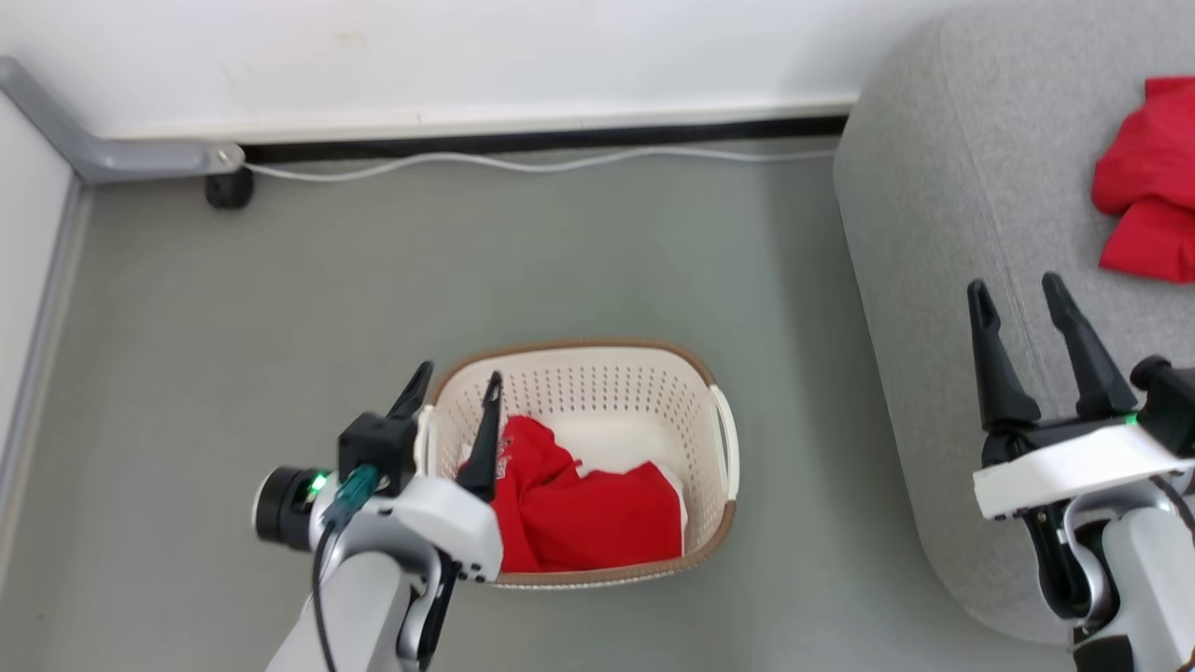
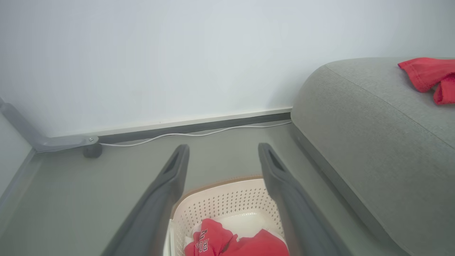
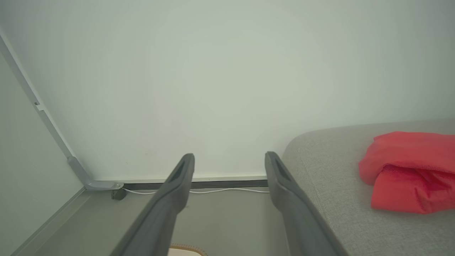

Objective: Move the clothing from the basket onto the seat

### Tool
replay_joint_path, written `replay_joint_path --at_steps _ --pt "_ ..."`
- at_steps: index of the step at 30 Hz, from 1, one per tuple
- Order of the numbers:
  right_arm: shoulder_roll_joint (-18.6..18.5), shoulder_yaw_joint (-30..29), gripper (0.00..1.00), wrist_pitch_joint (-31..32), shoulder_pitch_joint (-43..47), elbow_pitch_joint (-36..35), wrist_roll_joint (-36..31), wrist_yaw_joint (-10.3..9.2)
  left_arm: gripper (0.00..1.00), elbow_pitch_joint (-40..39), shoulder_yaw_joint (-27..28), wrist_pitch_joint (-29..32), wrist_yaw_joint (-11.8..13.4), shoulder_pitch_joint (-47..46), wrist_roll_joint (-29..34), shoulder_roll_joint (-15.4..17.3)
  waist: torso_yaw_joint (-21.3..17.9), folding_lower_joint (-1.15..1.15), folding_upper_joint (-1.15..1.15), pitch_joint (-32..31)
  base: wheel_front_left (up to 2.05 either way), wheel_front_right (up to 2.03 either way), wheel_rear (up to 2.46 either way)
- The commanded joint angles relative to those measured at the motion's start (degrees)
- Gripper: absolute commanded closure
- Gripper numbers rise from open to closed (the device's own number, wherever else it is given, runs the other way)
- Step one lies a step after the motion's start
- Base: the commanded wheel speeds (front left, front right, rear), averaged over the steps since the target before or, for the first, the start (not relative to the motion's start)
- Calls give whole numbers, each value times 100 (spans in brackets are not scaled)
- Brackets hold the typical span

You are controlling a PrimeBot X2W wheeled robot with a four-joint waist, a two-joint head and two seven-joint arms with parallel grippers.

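A red garment (image 1: 579,509) with white trim lies crumpled in the cream perforated basket (image 1: 709,415) on the floor; its lettered part (image 2: 208,241) faces up. My left gripper (image 1: 459,381) hangs open over the basket's left rim, nothing between its fingers (image 2: 174,174). Another red garment (image 1: 1148,182) lies bunched on the grey seat (image 1: 943,187) at the right, also visible as red cloth (image 3: 405,170) from the right wrist. My right gripper (image 1: 1016,294) stands open above the seat's near edge, holding nothing.
A white wall with a dark skirting strip (image 1: 541,140) runs along the back, and a white cable (image 1: 523,163) lies on the grey floor beneath it. A grey frame leg with a black caster (image 1: 229,187) stands at the back left.
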Motion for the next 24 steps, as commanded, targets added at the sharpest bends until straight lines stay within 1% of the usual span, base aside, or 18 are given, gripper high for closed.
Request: replay_joint_path --at_steps 1,7,15,24 --pt "-24 74 0 -34 141 -63 -86 23 0 -327 410 -59 -45 214 99 108 167 0 0 -352 0 0 0" --pt "23 40 0 -34 401 -7 -137 23 0 -661 888 -60 -133 688 269 105 281 0 0 -652 0 0 0" --pt "104 -13 0 -34 726 48 -212 23 0 -1174 1665 -60 -165 1350 488 80 396 0 0 -1020 0 0 0" --pt "179 -36 0 -34 943 17 -272 23 0 -1625 2274 -60 -201 1948 646 18 392 0 0 -1152 0 0 0"
